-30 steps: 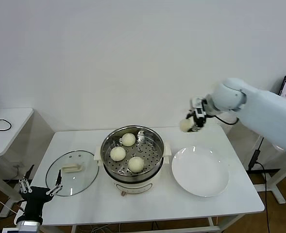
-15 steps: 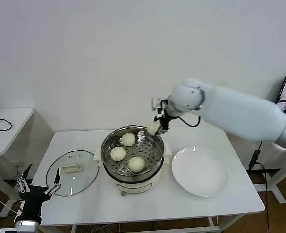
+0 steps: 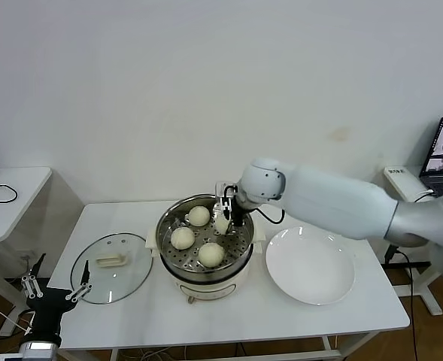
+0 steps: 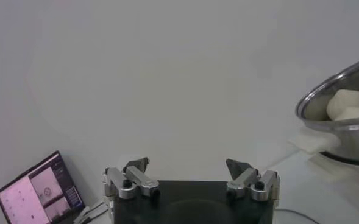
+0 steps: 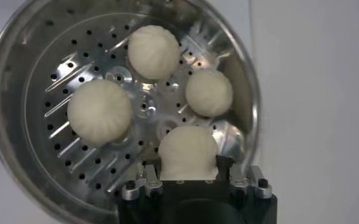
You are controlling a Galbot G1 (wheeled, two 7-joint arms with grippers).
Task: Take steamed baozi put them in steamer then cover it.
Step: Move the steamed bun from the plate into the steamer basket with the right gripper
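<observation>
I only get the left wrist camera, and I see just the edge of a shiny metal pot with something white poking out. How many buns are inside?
Observer: Three small round cream-white buns lie on the perforated tray of the round stainless-steel steamer.
Operator: Where's the fourth one?
Observer: The right gripper is shut on the fourth bun, holding it inside the steamer's rim, over the tray.
Operator: And the lid?
Observer: The round clear glass lid lies flat on the white table, left of the steamer, near your open left gripper.
</observation>
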